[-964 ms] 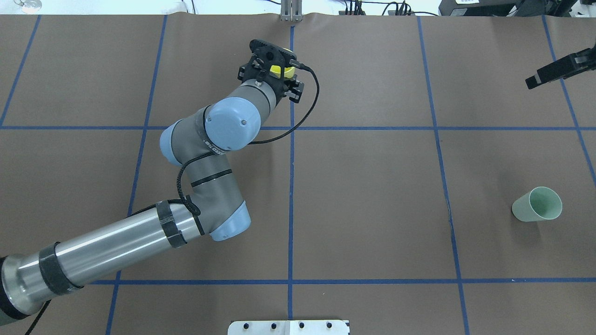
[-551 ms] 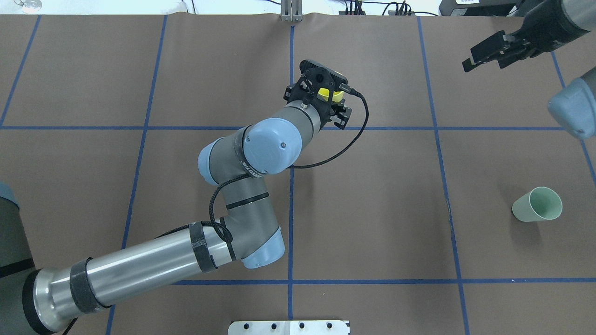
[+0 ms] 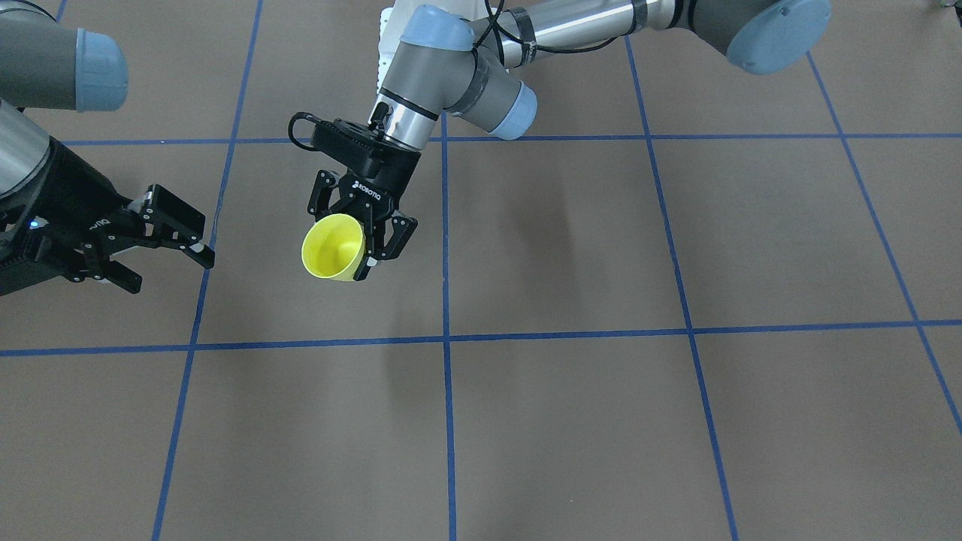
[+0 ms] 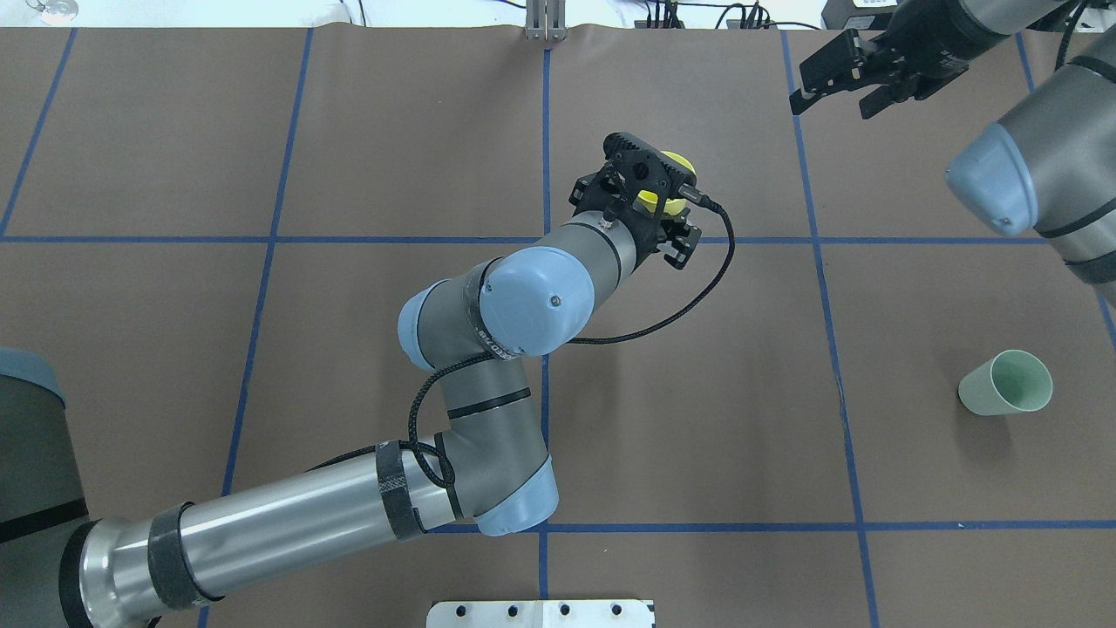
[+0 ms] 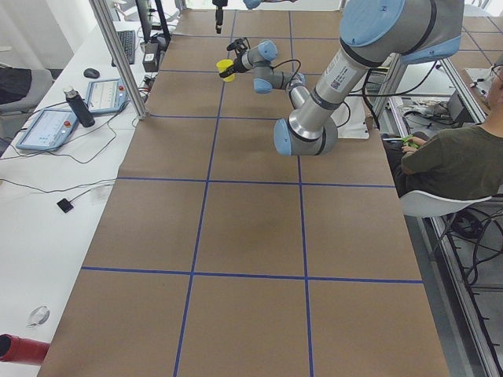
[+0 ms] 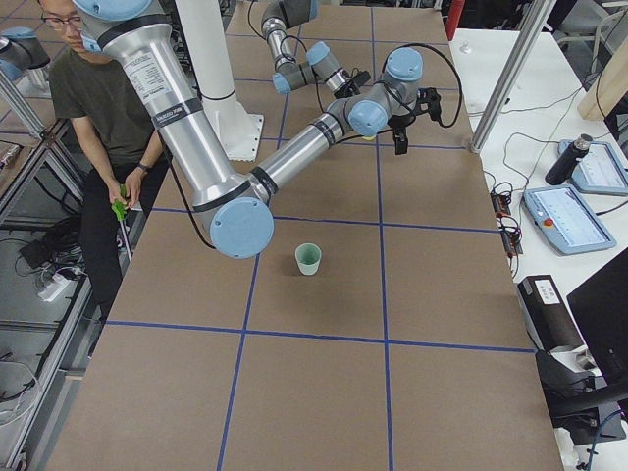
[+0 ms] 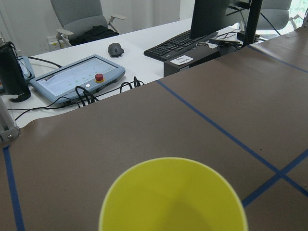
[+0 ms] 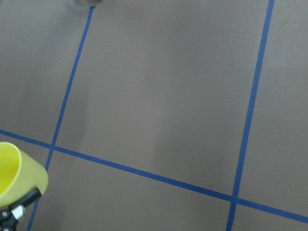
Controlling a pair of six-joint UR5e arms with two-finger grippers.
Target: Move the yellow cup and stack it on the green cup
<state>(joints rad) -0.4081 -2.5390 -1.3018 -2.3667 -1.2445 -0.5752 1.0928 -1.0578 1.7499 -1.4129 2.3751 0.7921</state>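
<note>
Held clear of the brown paper-covered table (image 4: 697,392), the yellow cup (image 3: 333,248) sits between the clamped fingers of the left gripper (image 3: 359,248), close to the far edge and about midway along it. The small, smooth, tapered tumbler has no handle. It is tipped onto its side with its open mouth turned away from the robot, so the front-facing view looks straight into its bright, bare interior. The left wrist camera shows only the round closed base from outside. One black finger (image 3: 370,259) presses on the cup's outer wall beside the rim, and the other is largely hidden behind the cup. The right gripper (image 3: 167,270) hovers near the far edge toward the table's right end, beside the yellow cup but not touching it, with its fingers spread apart. The green cup (image 4: 1003,384), a pale mint tumbler of the same shape, stands upright with its mouth up near the right end, well apart from both grippers.
</note>
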